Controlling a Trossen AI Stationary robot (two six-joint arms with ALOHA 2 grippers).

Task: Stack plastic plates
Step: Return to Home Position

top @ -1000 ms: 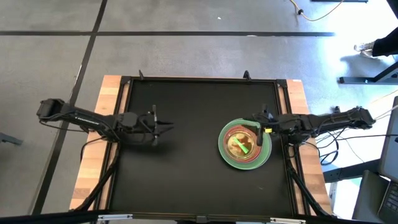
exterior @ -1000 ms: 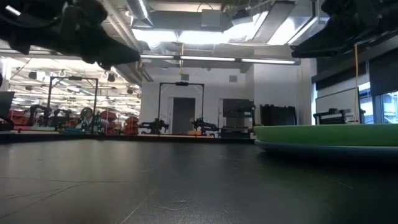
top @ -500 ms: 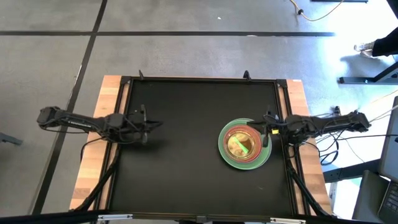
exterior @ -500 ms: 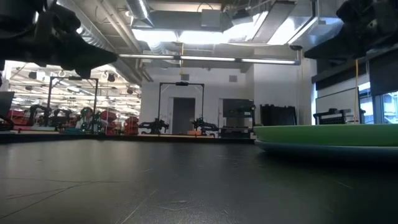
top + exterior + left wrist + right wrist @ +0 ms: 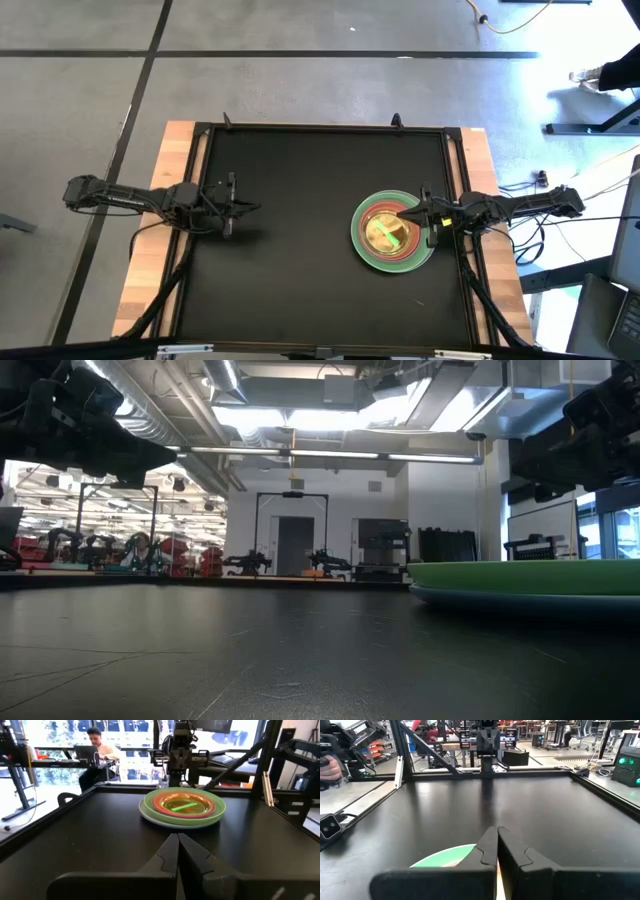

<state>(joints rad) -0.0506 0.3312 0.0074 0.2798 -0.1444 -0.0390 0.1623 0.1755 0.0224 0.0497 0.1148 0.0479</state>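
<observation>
High view | plates (image 5: 390,238) stacked at 3 o'clock | left gripper (image 5: 256,209), right gripper (image 5: 402,213) clenched empty, retreating outward | job looks done

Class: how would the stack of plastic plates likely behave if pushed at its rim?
Probably slides, not tips: the stack of plates sits low and wide on the smooth black table. Likely light, since the large green plate looks thin in the low view. The small green stick on top might shift, resting loose inside bigger plates.
</observation>
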